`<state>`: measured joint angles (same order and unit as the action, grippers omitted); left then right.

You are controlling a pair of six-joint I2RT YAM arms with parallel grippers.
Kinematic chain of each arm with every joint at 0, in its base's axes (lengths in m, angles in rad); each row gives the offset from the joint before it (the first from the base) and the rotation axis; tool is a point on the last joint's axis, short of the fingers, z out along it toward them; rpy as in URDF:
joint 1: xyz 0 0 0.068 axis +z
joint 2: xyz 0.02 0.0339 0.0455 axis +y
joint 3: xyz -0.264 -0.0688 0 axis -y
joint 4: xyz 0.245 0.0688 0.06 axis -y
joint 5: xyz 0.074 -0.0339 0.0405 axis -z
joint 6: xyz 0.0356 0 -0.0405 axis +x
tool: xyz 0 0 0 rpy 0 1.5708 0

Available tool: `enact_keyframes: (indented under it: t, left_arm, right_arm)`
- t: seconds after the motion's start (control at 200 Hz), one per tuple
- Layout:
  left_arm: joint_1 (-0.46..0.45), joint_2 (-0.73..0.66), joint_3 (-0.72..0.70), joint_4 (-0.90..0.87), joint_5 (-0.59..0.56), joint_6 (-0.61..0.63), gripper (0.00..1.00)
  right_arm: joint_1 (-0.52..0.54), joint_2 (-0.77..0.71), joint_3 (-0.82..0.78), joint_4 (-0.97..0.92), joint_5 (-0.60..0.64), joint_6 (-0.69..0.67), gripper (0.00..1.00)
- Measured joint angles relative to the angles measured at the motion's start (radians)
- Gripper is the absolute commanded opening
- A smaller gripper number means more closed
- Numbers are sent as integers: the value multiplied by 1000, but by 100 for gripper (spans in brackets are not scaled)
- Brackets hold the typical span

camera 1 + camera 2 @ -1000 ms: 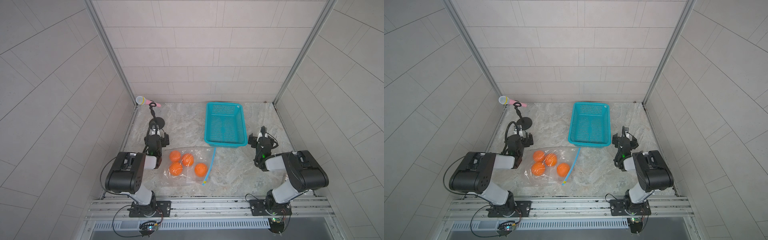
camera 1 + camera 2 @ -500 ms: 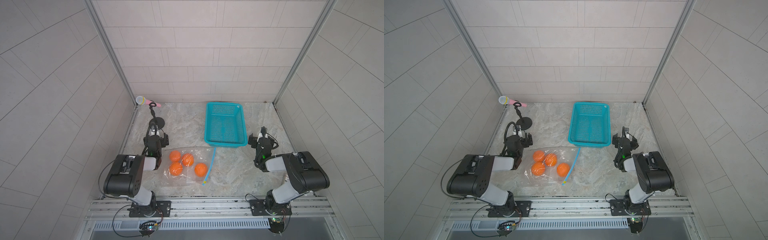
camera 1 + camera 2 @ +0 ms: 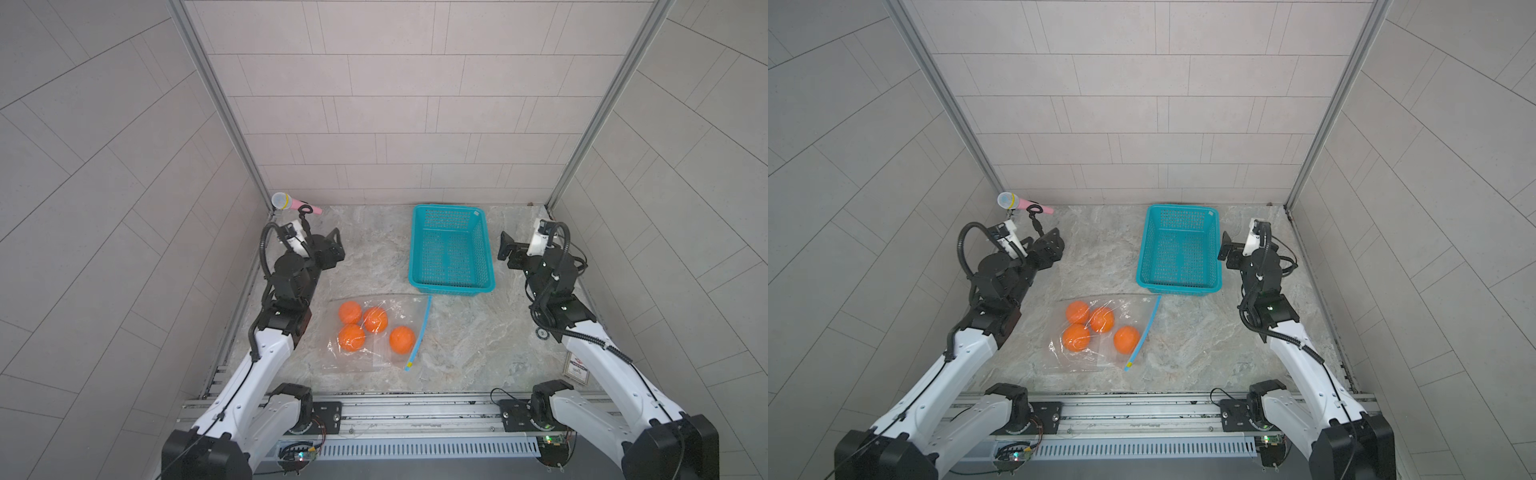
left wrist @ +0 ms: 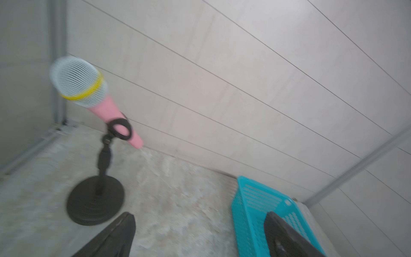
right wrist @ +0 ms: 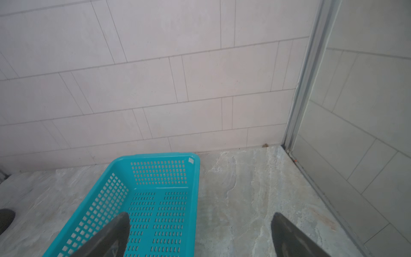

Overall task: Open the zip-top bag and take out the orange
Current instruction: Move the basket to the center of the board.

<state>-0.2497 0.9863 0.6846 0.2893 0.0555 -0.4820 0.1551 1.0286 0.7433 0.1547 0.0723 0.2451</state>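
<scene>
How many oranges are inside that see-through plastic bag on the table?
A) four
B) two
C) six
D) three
A: four round oranges show through the clear plastic zip-top bag in both top views.

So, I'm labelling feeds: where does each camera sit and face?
Both top views: overhead, looking down at the clear zip-top bag holding oranges; left arm, right arm show.
Left wrist: faces the pink toy microphone; open left gripper shows.
Right wrist: faces the back wall; open right gripper shows.
Wrist views share the teal perforated plastic basket.
</scene>
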Motion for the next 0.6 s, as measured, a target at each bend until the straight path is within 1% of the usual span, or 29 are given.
enact_keyframes:
  t: [0.06, 0.12, 0.185, 0.23, 0.37, 0.465, 0.53, 0.56, 0.6]
  left_arm:
    - [-102, 72, 36, -30, 13, -10, 98]
    - [-214, 173, 82, -67, 11, -12, 98]
    - [-296, 300, 148, -104, 6, -15, 98]
    - [-333, 406, 215, -133, 7, -16, 98]
    - [-360, 705, 425, -198, 13, -16, 99]
    - [-365, 827, 500, -220, 30, -15, 98]
    - [-369, 877, 528, -237, 42, -17, 93]
    - [-370, 898, 544, -248, 48, -16, 88]
    - [-374, 928, 573, -262, 55, -18, 84]
  right_arm:
    - [21, 84, 70, -112, -11, 6, 98]
    - [40, 174, 128, -216, -21, 15, 97]
    - [53, 264, 178, -308, -30, 30, 96]
    - [55, 326, 210, -360, -31, 38, 93]
    - [53, 486, 313, -491, -20, 56, 90]
    - [49, 540, 343, -535, -2, 67, 85]
    - [43, 565, 354, -557, 1, 73, 79]
    - [37, 579, 360, -566, 0, 77, 75]
    - [27, 595, 365, -576, -2, 77, 74]
